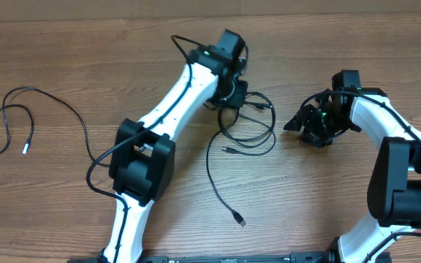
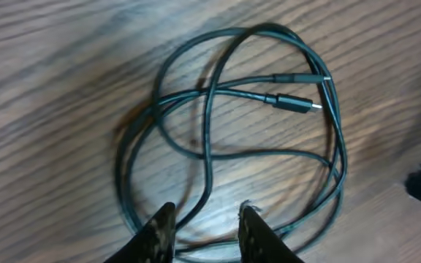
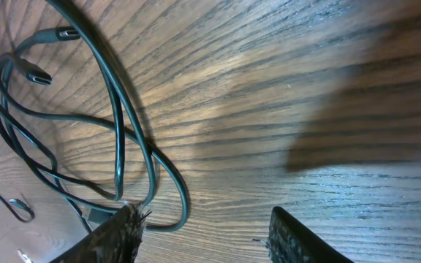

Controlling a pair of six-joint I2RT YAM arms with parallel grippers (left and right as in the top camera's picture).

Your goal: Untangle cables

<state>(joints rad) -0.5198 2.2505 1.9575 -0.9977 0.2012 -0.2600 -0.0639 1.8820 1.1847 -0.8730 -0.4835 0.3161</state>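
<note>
The tangle of black cables [image 1: 248,126] lies on the wooden table [image 1: 342,44] between the two grippers. The left gripper [image 1: 230,98] stands over the edge of this tangle. In the left wrist view its fingers [image 2: 159,235] are apart with a clear gap. One thin strand [image 2: 207,124] of the tangle runs down into this gap, but it is not pinched. The other loops spread out in front of the fingertips, and two plug ends [image 2: 294,103] lie side by side at the far side of the coil. The right gripper [image 1: 307,126] is near the opposite side of the tangle, beside it and not above it. In the right wrist view its fingers [image 3: 123,237] stand wide apart and between them there is mostly bare wood. The outer loop [image 3: 152,172] curves just beside one finger, and I cannot tell if it touches. From the tangle one long free end [image 1: 212,175] runs toward the arm bases and ends in a small plug [image 1: 240,219]. A separate cable [image 1: 70,108] with a light tip [image 1: 25,150] lies well apart, beyond the left arm.
</note>
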